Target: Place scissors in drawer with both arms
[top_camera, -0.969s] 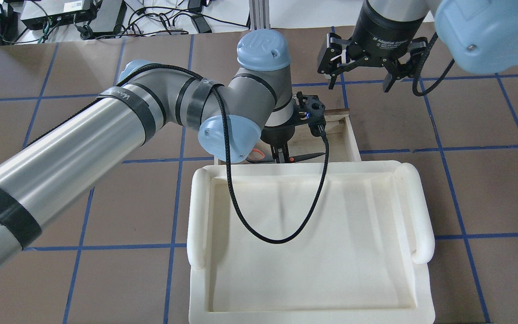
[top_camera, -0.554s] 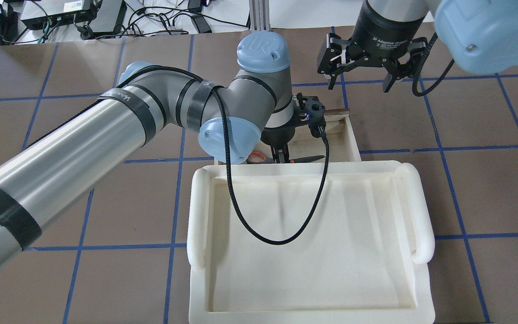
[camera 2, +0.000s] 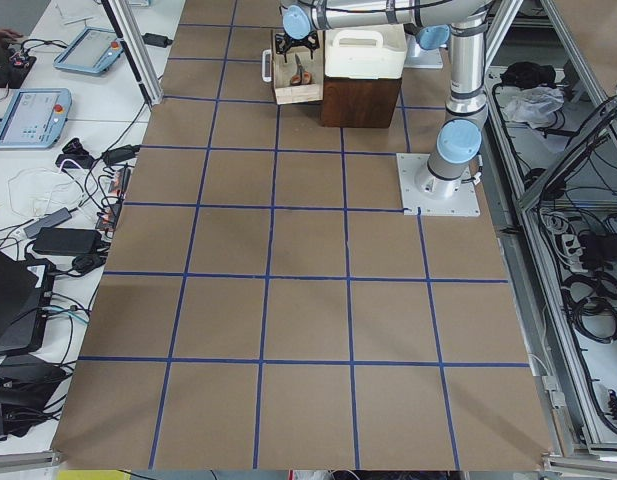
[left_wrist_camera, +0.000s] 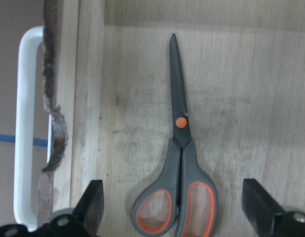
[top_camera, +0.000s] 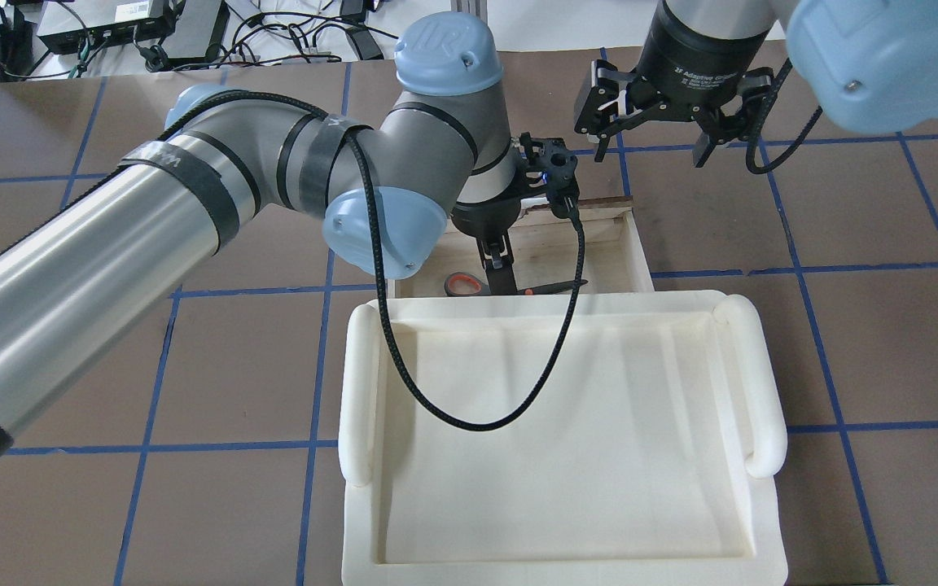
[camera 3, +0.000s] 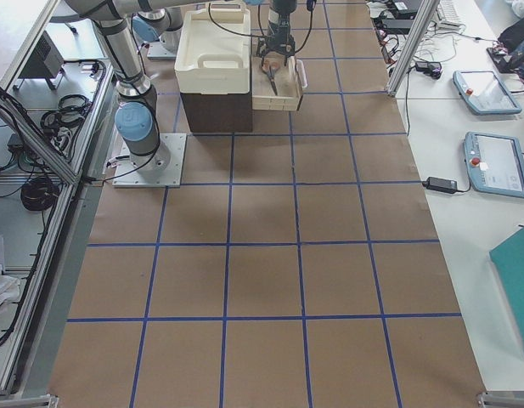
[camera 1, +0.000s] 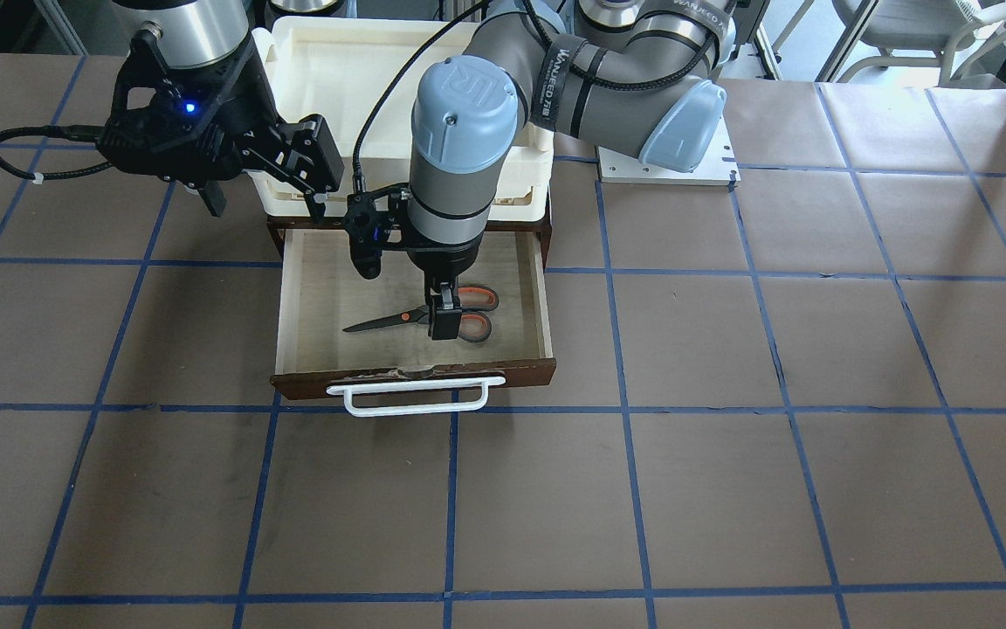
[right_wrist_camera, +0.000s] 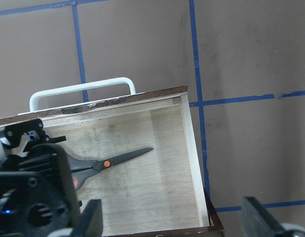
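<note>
The scissors (camera 1: 381, 324), with dark blades and grey loops lined in orange-red, lie flat on the pale floor of the open drawer (camera 1: 546, 306). They also show in the overhead view (top_camera: 554, 286), the left wrist view (left_wrist_camera: 179, 143) and the right wrist view (right_wrist_camera: 120, 158). My left gripper (camera 1: 444, 316) hangs over the handle loops, open, its fingers (left_wrist_camera: 94, 203) wide to either side and clear of the scissors. My right gripper (top_camera: 651, 153) is open and empty, raised beside the drawer's side wall (right_wrist_camera: 191, 158).
A cream-white plastic tray (top_camera: 359, 391) sits on top of the dark brown cabinet behind the drawer. The drawer's white bar handle (camera 1: 416, 395) faces away from the robot. The left arm's black cable (top_camera: 469, 423) loops over the tray.
My left arm has risen and drawn back a little from the scissors, which stay lying on the drawer floor. The right arm has not moved.
</note>
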`<control>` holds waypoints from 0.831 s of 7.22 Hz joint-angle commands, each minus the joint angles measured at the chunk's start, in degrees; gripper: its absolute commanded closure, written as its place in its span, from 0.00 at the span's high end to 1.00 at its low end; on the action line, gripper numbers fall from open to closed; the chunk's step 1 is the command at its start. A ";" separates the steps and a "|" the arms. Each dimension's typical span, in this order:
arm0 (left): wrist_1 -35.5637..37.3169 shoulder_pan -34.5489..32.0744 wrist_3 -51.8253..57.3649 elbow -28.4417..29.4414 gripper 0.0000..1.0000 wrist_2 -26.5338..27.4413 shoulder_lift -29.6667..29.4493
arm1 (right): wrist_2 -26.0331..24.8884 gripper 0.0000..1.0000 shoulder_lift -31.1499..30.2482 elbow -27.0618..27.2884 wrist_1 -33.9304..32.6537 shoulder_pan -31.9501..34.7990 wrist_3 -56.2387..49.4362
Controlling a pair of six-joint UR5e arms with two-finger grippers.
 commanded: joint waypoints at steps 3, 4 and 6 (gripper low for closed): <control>-7.36 9.71 -1.17 1.93 1.00 -2.38 9.73 | -0.09 1.00 0.00 0.00 -0.02 0.08 -0.17; -8.60 11.74 -4.57 2.02 1.00 -2.29 12.62 | -0.18 1.00 0.09 0.00 -0.37 0.09 -0.78; -10.09 16.39 -7.31 1.93 1.00 -1.86 17.11 | -0.78 1.00 0.00 0.09 -0.37 0.26 -2.36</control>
